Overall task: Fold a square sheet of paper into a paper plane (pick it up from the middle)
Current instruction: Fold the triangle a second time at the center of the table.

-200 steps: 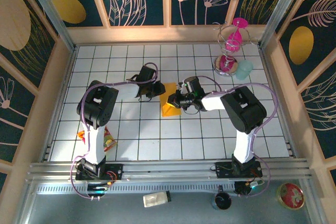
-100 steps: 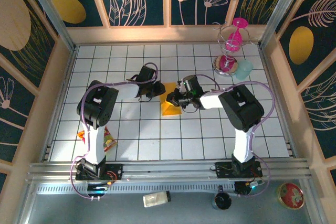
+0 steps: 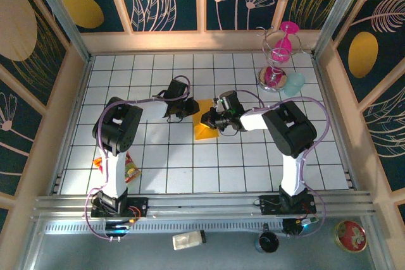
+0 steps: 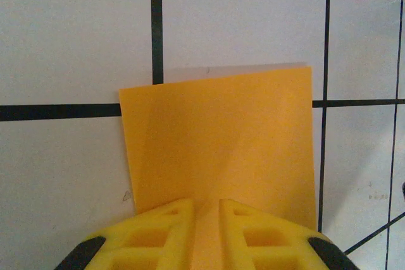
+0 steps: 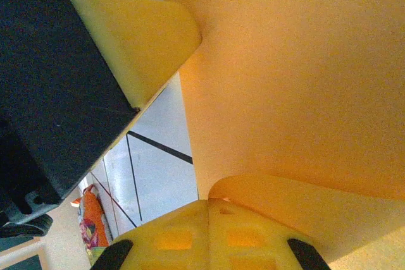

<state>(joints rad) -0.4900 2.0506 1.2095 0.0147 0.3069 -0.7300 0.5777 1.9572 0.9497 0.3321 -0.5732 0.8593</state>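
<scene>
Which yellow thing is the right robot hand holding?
The plain orange paper, between left gripper and right gripper; the snack packet lies apart, untouched.

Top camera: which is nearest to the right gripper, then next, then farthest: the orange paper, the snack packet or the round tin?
1. orange paper: in the middle, right at the right gripper.
2. snack packet: over on the near left.
3. round tin: way down in the near-right corner.

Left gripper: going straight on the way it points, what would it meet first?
The square sheet of paper pinched in the right gripper; past its far edge, probably just the tiled table, though depth is unclear.
</scene>
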